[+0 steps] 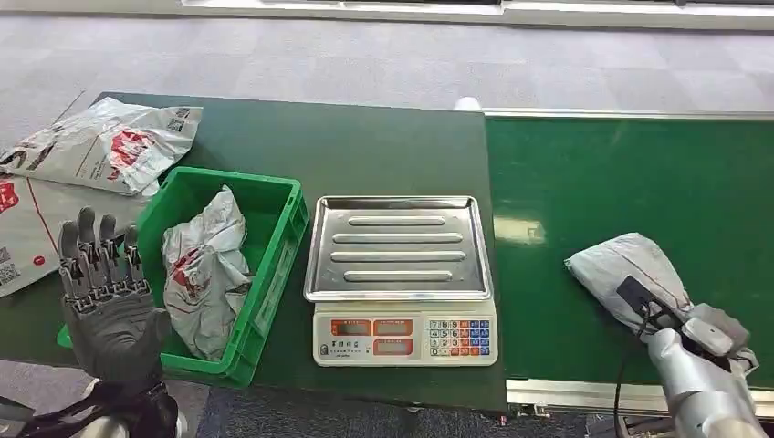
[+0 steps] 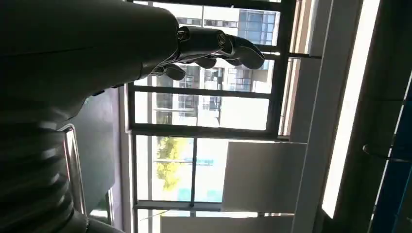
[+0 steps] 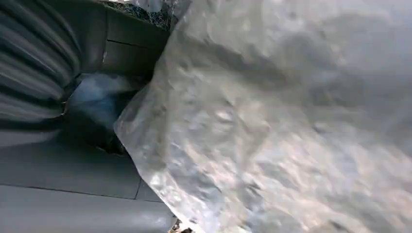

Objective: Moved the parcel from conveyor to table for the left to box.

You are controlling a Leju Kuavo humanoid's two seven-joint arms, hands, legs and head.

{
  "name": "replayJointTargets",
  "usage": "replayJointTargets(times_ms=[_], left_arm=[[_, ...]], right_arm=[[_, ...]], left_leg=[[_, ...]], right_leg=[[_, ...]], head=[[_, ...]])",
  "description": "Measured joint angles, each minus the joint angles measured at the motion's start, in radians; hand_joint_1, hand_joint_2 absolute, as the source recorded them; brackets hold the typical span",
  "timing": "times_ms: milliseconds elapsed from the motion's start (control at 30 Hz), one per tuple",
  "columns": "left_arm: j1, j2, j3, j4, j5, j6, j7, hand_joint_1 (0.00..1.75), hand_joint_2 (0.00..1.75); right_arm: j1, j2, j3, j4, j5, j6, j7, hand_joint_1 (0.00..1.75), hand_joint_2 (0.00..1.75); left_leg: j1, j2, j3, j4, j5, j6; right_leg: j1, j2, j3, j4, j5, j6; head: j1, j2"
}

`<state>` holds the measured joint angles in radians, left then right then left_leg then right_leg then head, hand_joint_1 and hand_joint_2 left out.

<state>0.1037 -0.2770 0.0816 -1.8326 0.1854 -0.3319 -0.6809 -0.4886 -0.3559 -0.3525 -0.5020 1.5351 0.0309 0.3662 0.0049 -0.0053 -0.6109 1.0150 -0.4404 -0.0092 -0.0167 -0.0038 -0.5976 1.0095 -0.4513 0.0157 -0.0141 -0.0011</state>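
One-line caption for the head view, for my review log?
Right hand on a grey parcel on the green conveyor; left hand raised open beside the green bin, scale between.

Parcel [image 1: 625,274] on the right: grey-white plastic with a thin red line, crinkled and glossy in the right wrist view [image 3: 272,131]. Conveyor belt [image 1: 630,192]: bright green, silver edge rails. Table [image 1: 365,146]: darker green. Box [image 1: 274,246]: bright green plastic. Bag inside box [image 1: 205,265]: grey-white with red print. Two bags far left [image 1: 100,146]: white-grey with red graphics, black text and barcode labels. Scale [image 1: 402,274]: shiny steel ribbed tray, cream body, orange display panels, keypad with white, blue, red and yellow keys. Left hand [image 1: 109,292]: dark grey, black and silver finger joints. Right arm [image 1: 707,383]: silver, black cable. Floor [image 1: 365,55]: grey carpet tiles.
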Motion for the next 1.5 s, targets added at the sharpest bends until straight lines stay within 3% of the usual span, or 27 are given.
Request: replayJointTargets(times_ms=[200,300,367,500,633,733,767,867,900,933,1033,1133,1233,1500], left_arm=[[0.001,0.000,0.000,-0.008,0.000,0.006,0.000,0.00,1.75],[0.003,0.000,0.000,-0.023,0.018,0.022,0.011,0.00,1.75],[0.004,0.000,0.000,-0.035,0.035,0.028,0.027,0.00,1.75],[0.001,0.000,-0.004,-0.035,0.043,0.038,0.041,0.00,1.75],[-0.018,0.003,-0.014,-0.020,0.043,0.039,0.031,0.00,1.75],[-0.028,0.005,-0.020,-0.010,0.042,0.039,0.023,0.00,1.75],[-0.032,0.006,-0.022,-0.005,0.041,0.039,0.016,0.00,1.75],[-0.058,0.010,-0.043,0.017,0.034,0.041,-0.002,0.00,1.75],[-0.067,0.013,-0.047,0.025,0.034,0.041,-0.004,0.00,1.75],[-0.076,0.014,-0.054,0.038,0.034,0.040,-0.008,0.00,1.75],[-0.105,0.016,-0.068,0.073,0.029,0.036,-0.014,0.00,1.75],[-0.109,0.016,-0.070,0.088,0.023,0.040,-0.016,0.00,1.75],[-0.105,0.016,-0.069,0.091,0.018,0.042,-0.018,0.00,1.75],[-0.075,0.016,-0.064,0.077,0.018,0.057,-0.021,0.00,1.75]], right_arm=[[0.029,0.014,0.000,-0.060,0.023,-0.049,0.027,1.75,1.75],[0.083,0.027,-0.001,-0.199,0.036,-0.215,0.086,1.75,1.75],[0.147,0.045,-0.006,-0.406,0.038,-0.392,0.058,1.75,1.75],[0.216,0.127,-0.009,-0.837,0.039,-0.636,-0.167,1.75,1.75],[0.297,0.248,-0.007,-1.077,0.039,-0.722,-0.408,1.75,1.75],[0.321,0.323,0.009,-1.160,0.037,-0.728,-0.478,1.75,1.75],[0.300,0.334,0.028,-1.161,0.037,-0.712,-0.472,1.75,1.75],[0.139,0.322,0.205,-1.106,-0.040,-0.495,-0.244,1.75,1.75],[0.082,0.322,0.285,-1.070,-0.094,-0.428,-0.217,1.75,1.75],[0.032,0.336,0.406,-1.018,-0.179,-0.345,-0.260,1.75,1.75],[-0.026,0.411,0.643,-0.875,-0.353,-0.198,-0.520,1.75,1.75],[-0.026,0.482,0.811,-0.757,-0.426,-0.213,-0.575,1.75,1.75],[-0.026,0.512,0.910,-0.682,-0.456,-0.231,-0.558,1.75,1.75],[-0.033,0.532,1.000,-0.635,-0.474,-0.216,-0.537,1.75,1.75]], left_leg=[[0.000,-0.001,-0.001,0.000,0.000,0.000],[-0.001,-0.002,-0.002,0.000,0.000,0.000],[-0.001,-0.002,-0.003,0.000,0.000,0.000],[0.000,0.000,-0.001,0.000,-0.001,-0.002],[0.003,-0.001,0.001,0.000,-0.002,-0.004],[0.004,0.000,-0.001,-0.001,-0.002,-0.004],[0.004,0.002,-0.011,-0.002,-0.002,-0.005],[0.002,0.010,-0.007,-0.002,-0.001,-0.005],[0.003,0.012,-0.006,-0.002,-0.001,-0.005],[0.003,0.015,0.006,-0.002,0.000,-0.007],[0.004,0.013,0.004,-0.002,0.006,-0.009],[0.008,0.000,0.001,-0.003,0.008,-0.012],[0.008,-0.001,-0.001,-0.004,0.007,-0.013],[0.007,0.000,-0.001,-0.003,0.005,-0.013]], right_leg=[[0.000,-0.001,0.000,0.000,0.000,0.000],[0.000,-0.003,0.000,0.000,0.000,0.000],[0.000,-0.004,-0.001,0.000,0.000,0.000],[0.003,0.000,-0.002,0.000,-0.002,-0.002],[0.006,-0.002,0.000,0.000,-0.004,-0.004],[0.005,-0.001,0.000,0.001,-0.003,-0.005],[0.005,0.002,0.001,0.001,-0.002,-0.005],[0.003,0.009,-0.001,0.001,0.000,-0.005],[0.003,0.010,-0.001,0.001,0.001,-0.006],[0.003,0.013,-0.002,0.001,0.003,-0.008],[0.006,0.011,-0.003,0.001,0.006,-0.009],[0.011,-0.001,-0.002,0.001,0.003,-0.013],[0.011,-0.001,-0.003,0.002,0.002,-0.014],[0.010,0.000,-0.003,0.001,0.001,-0.013]], head=[[0.000,0.000],[0.000,0.000],[0.000,0.000],[0.000,0.000],[0.000,0.000],[0.000,0.000],[0.000,0.000],[0.001,0.000],[0.001,0.000],[0.001,0.000],[0.000,0.000],[0.000,0.000],[0.000,0.000],[0.000,0.000]])
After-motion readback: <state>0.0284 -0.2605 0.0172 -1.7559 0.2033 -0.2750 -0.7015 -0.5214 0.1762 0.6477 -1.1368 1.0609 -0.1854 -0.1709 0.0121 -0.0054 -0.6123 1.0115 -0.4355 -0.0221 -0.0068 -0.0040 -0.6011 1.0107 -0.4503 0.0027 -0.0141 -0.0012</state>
